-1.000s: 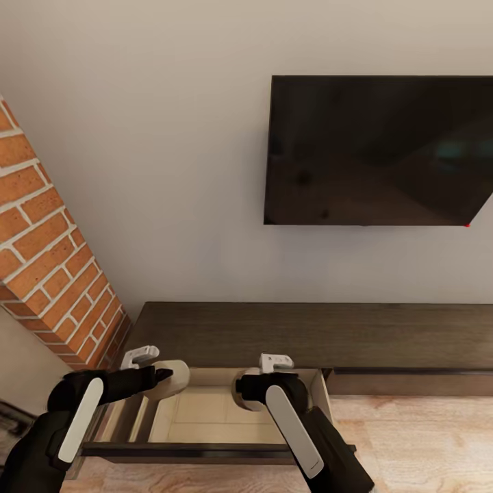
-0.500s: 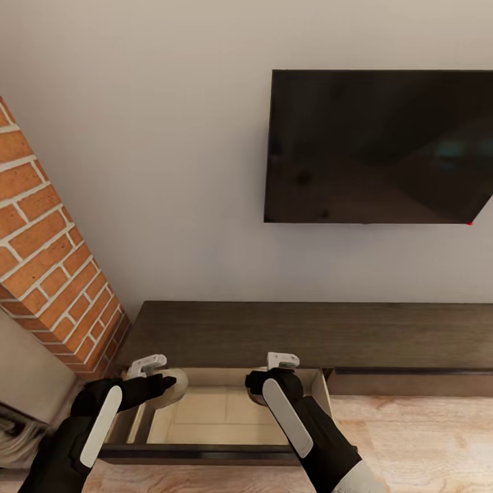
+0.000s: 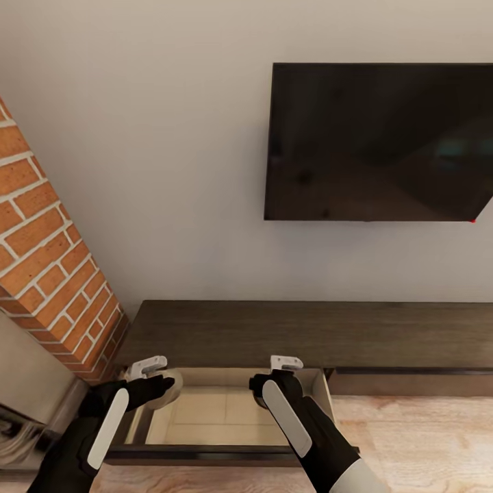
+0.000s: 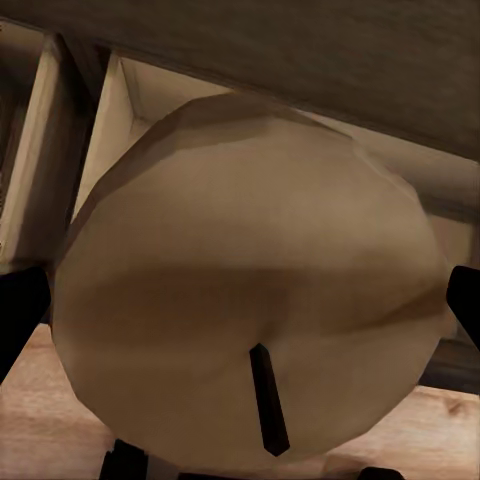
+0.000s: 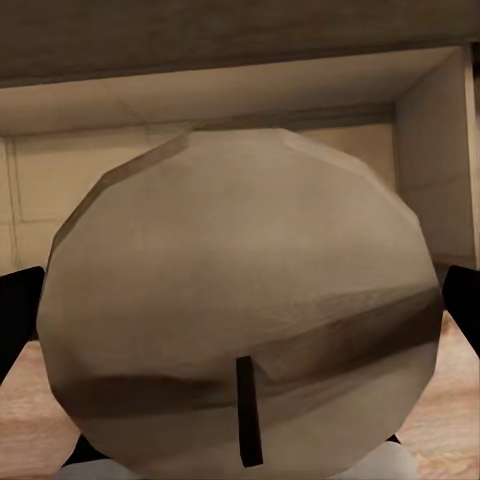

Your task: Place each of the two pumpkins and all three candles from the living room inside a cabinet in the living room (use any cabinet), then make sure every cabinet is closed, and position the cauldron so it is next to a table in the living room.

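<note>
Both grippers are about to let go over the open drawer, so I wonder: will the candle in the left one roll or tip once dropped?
The candle looks squat and broad, so tipping seems unlikely. Landing on its flat base, it is unlikely to roll within the drawer.

Wall-mounted black television (image 3: 376, 144), screen dark, on a plain pale wall (image 3: 171, 171); red brick column (image 3: 48, 274) with pale mortar at the left, slanting in this view; light wooden plank floor (image 3: 424, 445) along the bottom edge.
</note>
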You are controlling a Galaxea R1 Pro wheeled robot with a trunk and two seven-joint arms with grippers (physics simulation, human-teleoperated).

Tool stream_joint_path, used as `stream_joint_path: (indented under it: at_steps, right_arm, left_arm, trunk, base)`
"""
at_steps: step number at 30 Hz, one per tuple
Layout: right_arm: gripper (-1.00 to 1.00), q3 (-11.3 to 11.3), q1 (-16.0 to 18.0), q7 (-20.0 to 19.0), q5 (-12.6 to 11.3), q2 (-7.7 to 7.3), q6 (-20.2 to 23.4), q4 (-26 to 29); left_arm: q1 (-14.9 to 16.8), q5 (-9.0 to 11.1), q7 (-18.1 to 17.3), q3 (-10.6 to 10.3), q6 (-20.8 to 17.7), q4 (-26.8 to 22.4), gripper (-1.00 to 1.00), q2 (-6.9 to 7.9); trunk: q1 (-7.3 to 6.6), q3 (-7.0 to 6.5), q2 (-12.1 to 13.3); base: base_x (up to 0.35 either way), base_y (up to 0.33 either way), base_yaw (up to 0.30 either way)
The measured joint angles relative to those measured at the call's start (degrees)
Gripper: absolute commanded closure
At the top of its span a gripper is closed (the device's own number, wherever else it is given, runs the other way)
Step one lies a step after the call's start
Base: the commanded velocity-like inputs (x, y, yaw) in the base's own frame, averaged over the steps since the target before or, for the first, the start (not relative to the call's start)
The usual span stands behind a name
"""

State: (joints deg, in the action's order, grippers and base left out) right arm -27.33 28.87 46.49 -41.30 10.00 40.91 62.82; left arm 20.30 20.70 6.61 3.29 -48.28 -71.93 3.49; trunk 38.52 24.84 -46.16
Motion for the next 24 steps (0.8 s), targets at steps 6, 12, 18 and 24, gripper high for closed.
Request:
stream_joint_path:
  at_steps: [6, 12, 18, 24]
  right_arm:
    - [1.00, 0.0, 0.0, 0.0, -0.2, 0.00, 0.1, -0.3]
    - [1.00, 0.0, 1.2, 0.0, -0.4, 0.00, 0.1, -2.6]
    - [1.00, 0.0, 2.2, 0.0, -0.5, 0.00, 0.0, -4.1]
    - [1.00, 0.0, 2.3, 0.0, -0.6, 0.00, 0.2, -4.3]
  left_arm:
    - [0.0, 0.0, 1.0, -0.1, 1.1, 1.2, 1.00, -0.48]
    - [0.0, 0.1, 1.1, -0.5, 1.9, 2.6, 1.00, -2.08]
    - [0.1, -0.9, 2.6, -5.1, 4.3, 5.5, 1.00, -3.14]
    - [0.1, -1.2, 5.3, -6.2, 4.7, 5.9, 1.00, -3.75]
  trunk:
    - [1.32, 1.08, -2.4]
    - [2.64, 2.16, -4.8]
    - [3.95, 3.23, -7.2]
    - [5.27, 4.31, -9.6]
  base:
    - [0.000, 0.000, 0.000]
    - [0.000, 0.000, 0.000]
    - [0.000, 0.000, 0.000]
    - [0.000, 0.000, 0.000]
